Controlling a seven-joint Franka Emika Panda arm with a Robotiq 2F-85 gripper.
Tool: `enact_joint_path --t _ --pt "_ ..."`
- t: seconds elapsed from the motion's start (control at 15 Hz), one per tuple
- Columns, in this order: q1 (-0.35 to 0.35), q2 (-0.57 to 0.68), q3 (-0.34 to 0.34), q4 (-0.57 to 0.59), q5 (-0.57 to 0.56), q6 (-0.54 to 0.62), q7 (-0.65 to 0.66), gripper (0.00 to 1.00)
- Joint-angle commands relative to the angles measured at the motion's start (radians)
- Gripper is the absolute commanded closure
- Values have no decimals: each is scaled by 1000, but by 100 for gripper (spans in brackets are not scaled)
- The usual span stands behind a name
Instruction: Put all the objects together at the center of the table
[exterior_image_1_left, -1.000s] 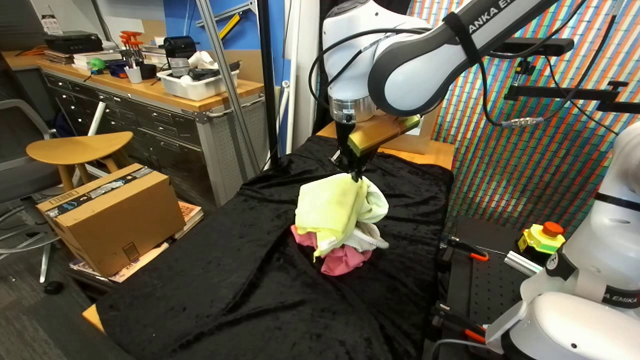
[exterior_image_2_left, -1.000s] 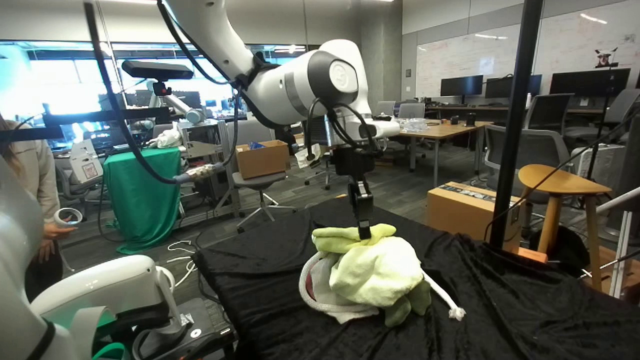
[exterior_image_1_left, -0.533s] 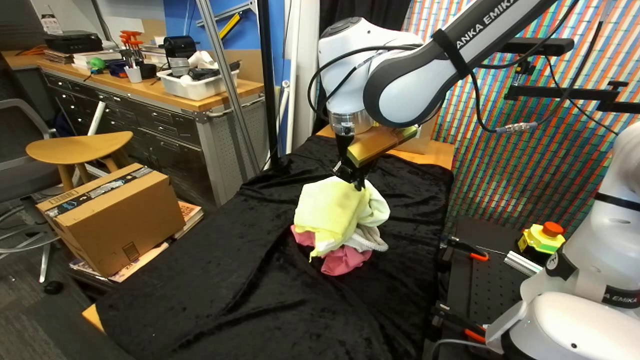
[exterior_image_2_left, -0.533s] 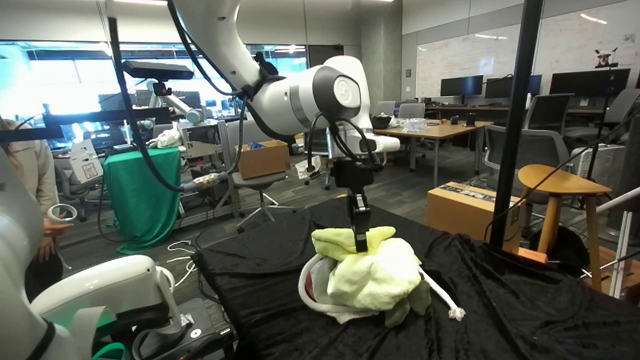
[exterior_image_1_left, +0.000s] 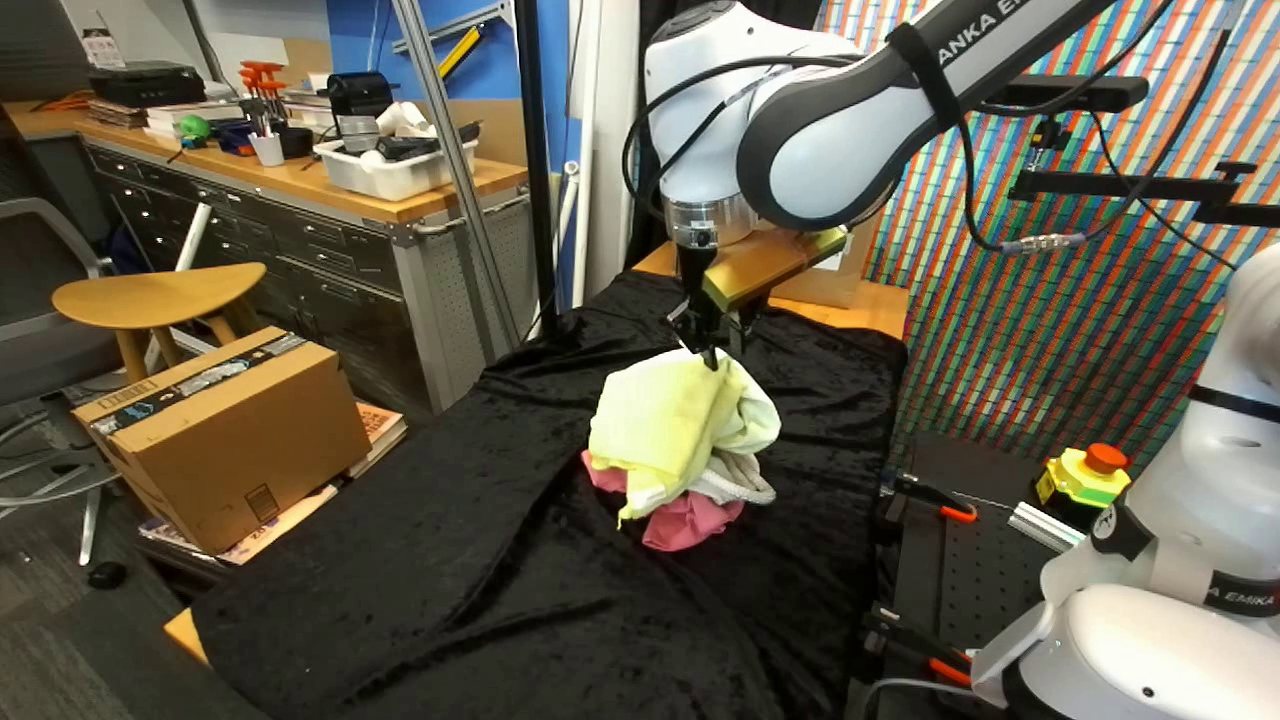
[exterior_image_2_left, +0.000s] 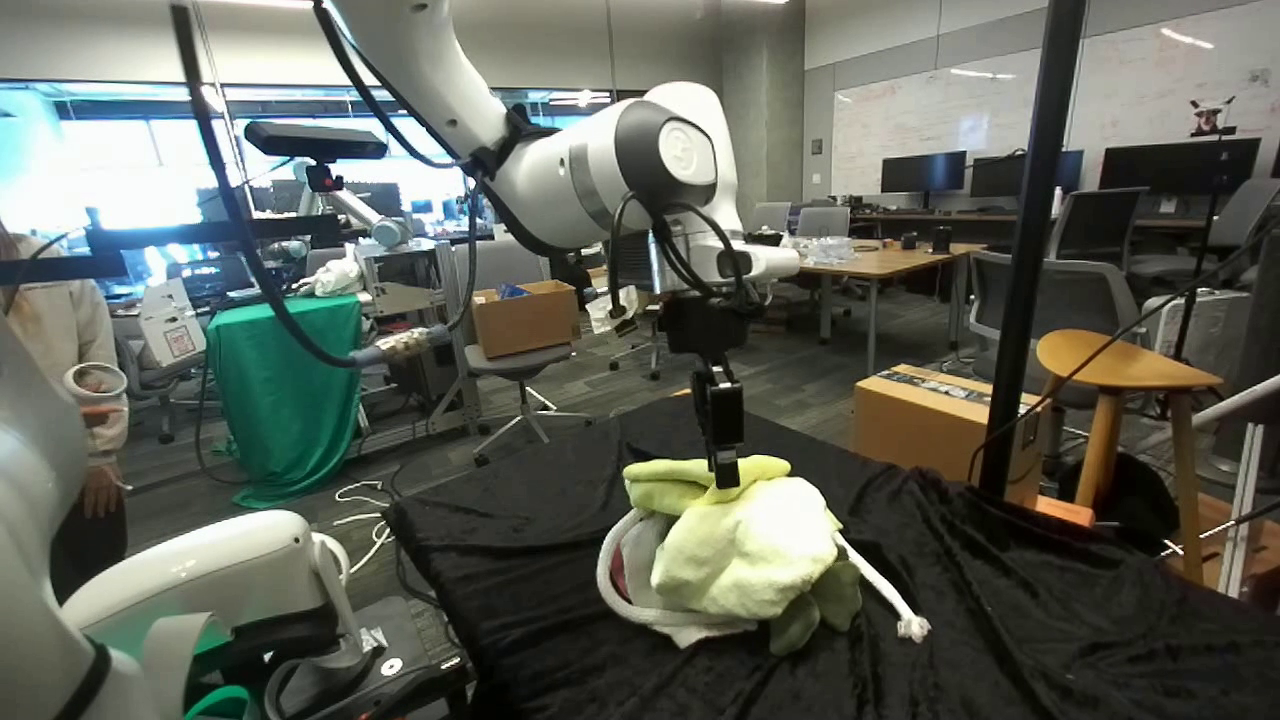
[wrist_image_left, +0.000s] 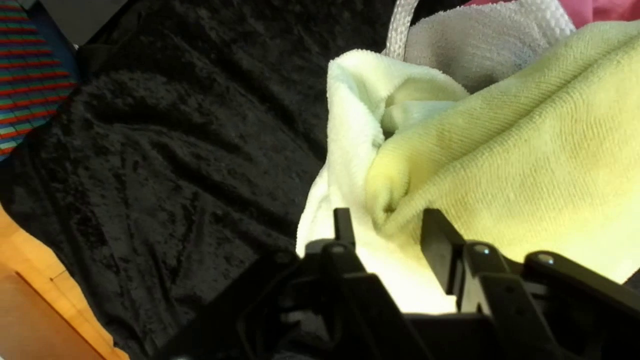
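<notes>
A pale yellow cloth (exterior_image_1_left: 655, 410) lies bunched on top of a pile in the middle of the black-covered table; it also shows in an exterior view (exterior_image_2_left: 750, 550) and the wrist view (wrist_image_left: 540, 165). Under it are a grey cloth (wrist_image_left: 470, 45) with a white rope (exterior_image_2_left: 885, 585) and a pink cloth (exterior_image_1_left: 690, 520), partly hidden. My gripper (exterior_image_1_left: 725, 352) is at the top of the yellow cloth, pointing down. In the wrist view its fingers (wrist_image_left: 388, 212) stand apart with yellow cloth seen between and below them, not pinched. Whether the tips touch the cloth I cannot tell.
Black velvet (exterior_image_1_left: 480, 600) covers the table in wrinkles. A cardboard box (exterior_image_1_left: 230, 430) stands beside the table. A black upright pole (exterior_image_2_left: 1030, 250) rises at the table's edge. A red-topped emergency stop (exterior_image_1_left: 1085, 480) sits by the robot base.
My gripper dips into the top of the yellow cloth, then rises a little; its fingers now look further apart. The yellow cloth has settled slightly and stays on the pile.
</notes>
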Motion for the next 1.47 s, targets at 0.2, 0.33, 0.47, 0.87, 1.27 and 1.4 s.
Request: enact_joint_path --t 0.2,0.33,0.47,0.87,1.27,1.4 --pt "10 -225 -1 -72 99 -87 -211 4" --pt "12 -298 -2 -95 134 -127 -311 0" --pt "14 -379 -6 -119 175 -179 -429 0" --pt "42 -644 -32 -197 200 -313 -780 0" --pt "61 -951 -79 -269 159 -401 -1008 0" --pt "68 -1054 -99 -294 162 -374 -1045 0"
